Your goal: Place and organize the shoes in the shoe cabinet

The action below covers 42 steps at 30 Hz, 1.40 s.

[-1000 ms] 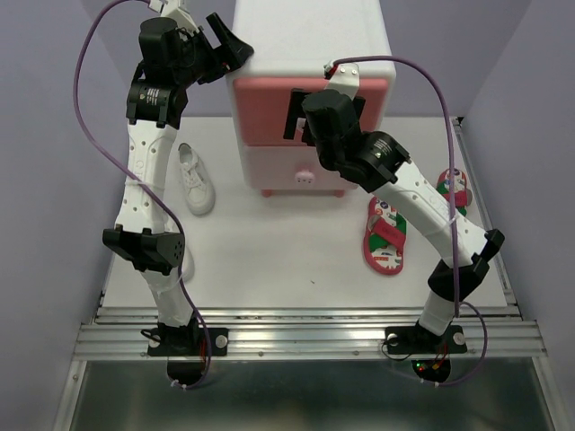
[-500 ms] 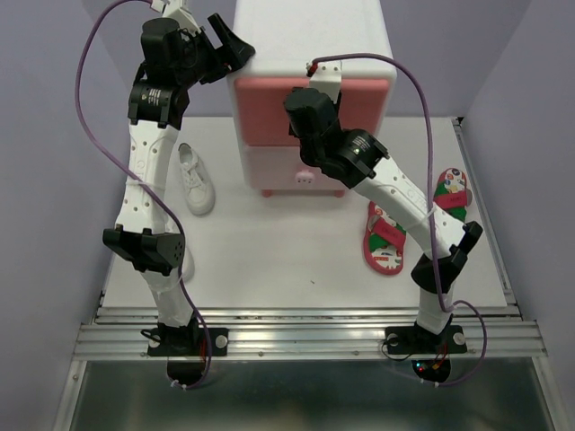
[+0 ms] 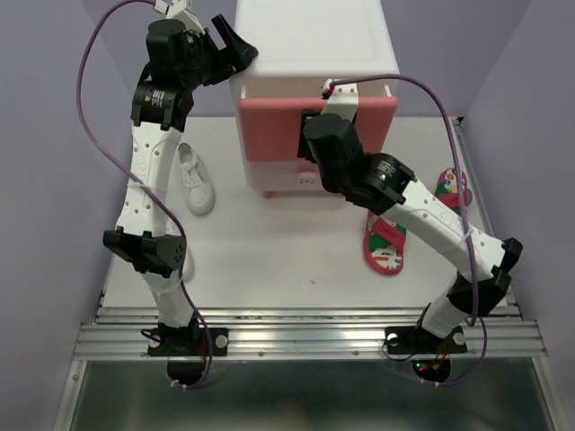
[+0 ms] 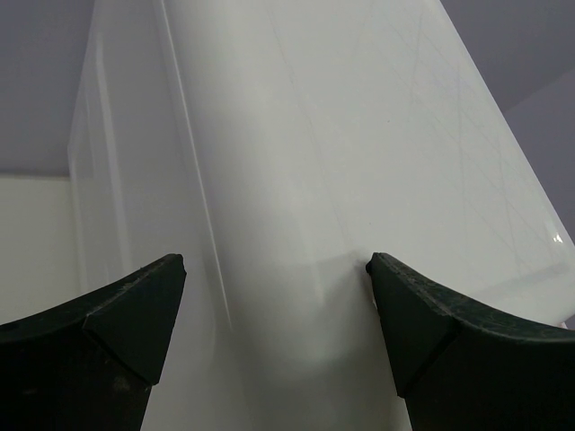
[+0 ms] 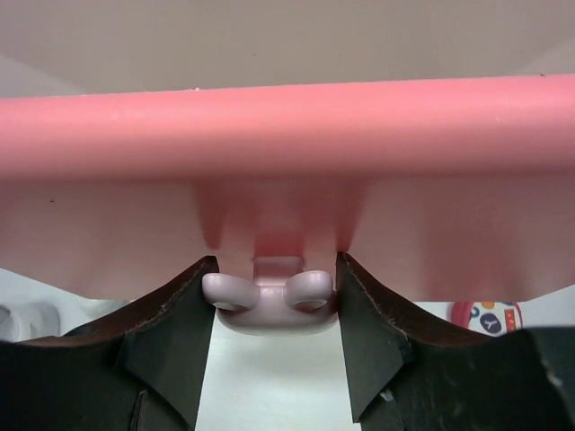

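The shoe cabinet's darker pink upper drawer is now standing out from the white body, where 1 second ago it was sitting flush.

The right gripper, wide open 1 second ago, is pinching the bunny-shaped knob under the drawer's front. The left gripper is staying spread against the cabinet's upper left corner. The cabinet is sitting at the table's far edge, with 2 white sneakers lying to its left and 2 red flip-flops to its right.
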Tool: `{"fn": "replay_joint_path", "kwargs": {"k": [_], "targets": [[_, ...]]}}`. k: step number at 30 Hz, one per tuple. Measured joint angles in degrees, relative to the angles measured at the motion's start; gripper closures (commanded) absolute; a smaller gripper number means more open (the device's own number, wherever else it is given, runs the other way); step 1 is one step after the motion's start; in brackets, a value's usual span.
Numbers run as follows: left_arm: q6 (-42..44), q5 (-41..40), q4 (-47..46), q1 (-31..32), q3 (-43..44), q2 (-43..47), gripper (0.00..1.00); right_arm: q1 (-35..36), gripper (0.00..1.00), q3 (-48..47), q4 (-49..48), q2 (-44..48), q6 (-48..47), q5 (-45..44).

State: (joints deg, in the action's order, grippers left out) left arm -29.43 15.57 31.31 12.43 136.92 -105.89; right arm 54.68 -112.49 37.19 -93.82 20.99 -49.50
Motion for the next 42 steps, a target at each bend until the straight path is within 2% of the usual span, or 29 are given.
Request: {"fn": "replay_joint_path", "kwargs": {"k": [7,14,24,31,42], "targets": [[-0.4,-1.7,0.0,0.4,-0.1,0.0,0.07,9.0,0.94,2.8,7.8,5.2,5.3,-2.7],[-0.4,-3.1,-0.2,0.7,-0.3,0.0,0.07,18.4,0.96,2.7,17.0,6.2,15.6,-7.8],[-0.3,-4.2,-0.5,0.8,-0.8,0.3,0.07,29.5,0.99,-4.2,36.3,4.3,32.0,-9.7],[-0.1,-4.9,-0.5,1.1,-0.9,0.3,0.07,30.6,0.96,-2.8,39.9,5.4,36.9,-7.5],[-0.1,-5.2,-1.2,1.2,-1.8,0.8,0.07,31.3,0.91,1.2,41.8,13.0,33.0,-4.7]]}}
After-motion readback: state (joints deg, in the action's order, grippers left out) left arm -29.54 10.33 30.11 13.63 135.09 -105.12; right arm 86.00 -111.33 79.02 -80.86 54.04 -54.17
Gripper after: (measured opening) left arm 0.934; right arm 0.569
